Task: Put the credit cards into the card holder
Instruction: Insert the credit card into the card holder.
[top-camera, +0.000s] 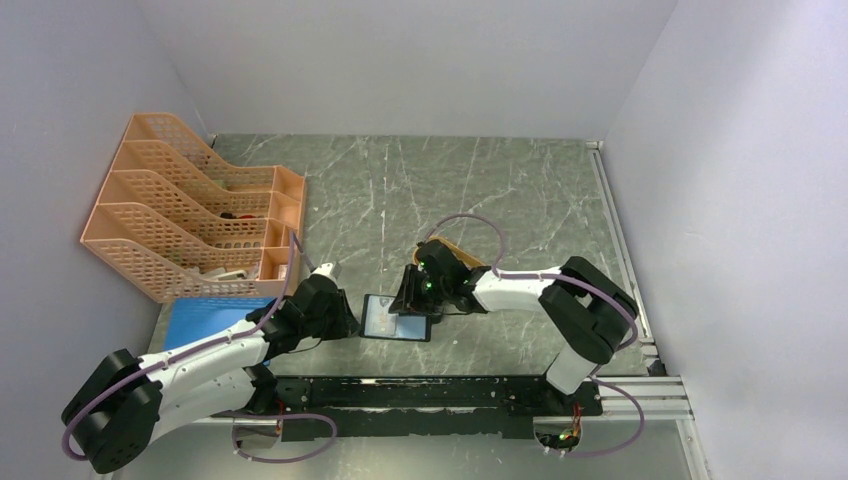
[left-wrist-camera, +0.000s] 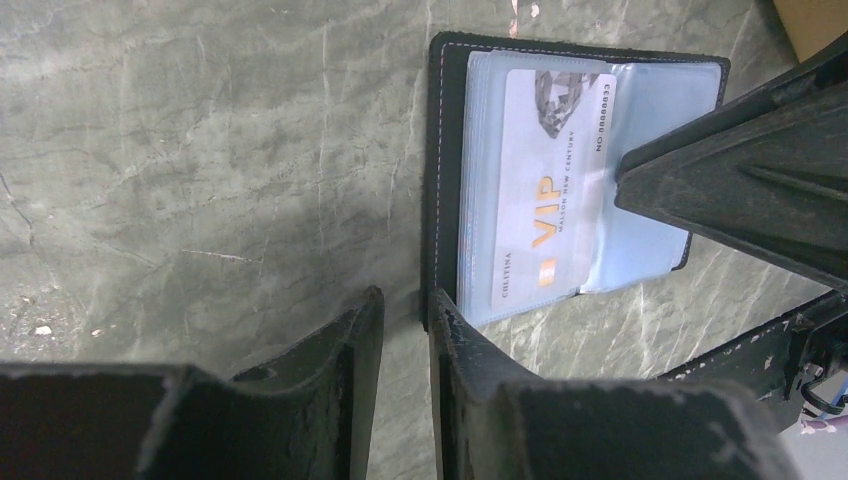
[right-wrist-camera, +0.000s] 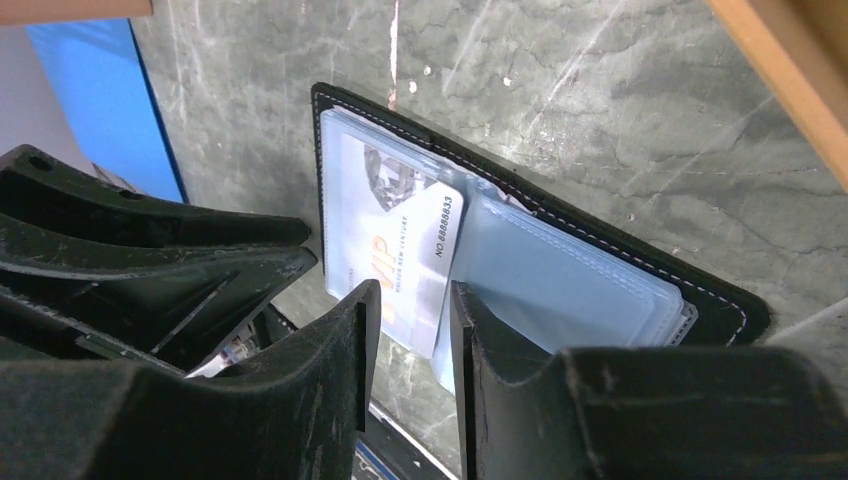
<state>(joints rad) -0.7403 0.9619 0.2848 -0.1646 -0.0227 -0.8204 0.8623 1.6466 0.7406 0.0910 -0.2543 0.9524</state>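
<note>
Right wrist view: the card (right-wrist-camera: 400, 240) looks thin, stiff and slick, in the wallet's (right-wrist-camera: 570, 290) 9 o'clock half; pinch its free long edge. Both narrow, left tool (left-wrist-camera: 405, 300) and right tool (right-wrist-camera: 413, 300); grip unclear.

The card holder (top-camera: 396, 317) lies opened flat on the counter (top-camera: 500, 190), close to the near edge and between the two arms. A credit card (left-wrist-camera: 550, 190) rests on its inner pockets, toward the side nearer the left arm. The left fingers (left-wrist-camera: 340, 360) stand at the holder's left edge. The right fingers (right-wrist-camera: 340, 340) stand over its far side, above one end of the card. A tray (top-camera: 460, 247) lies behind them. A file rack (top-camera: 190, 210) stands far left, with a pad (top-camera: 200, 318) in front of it.
</note>
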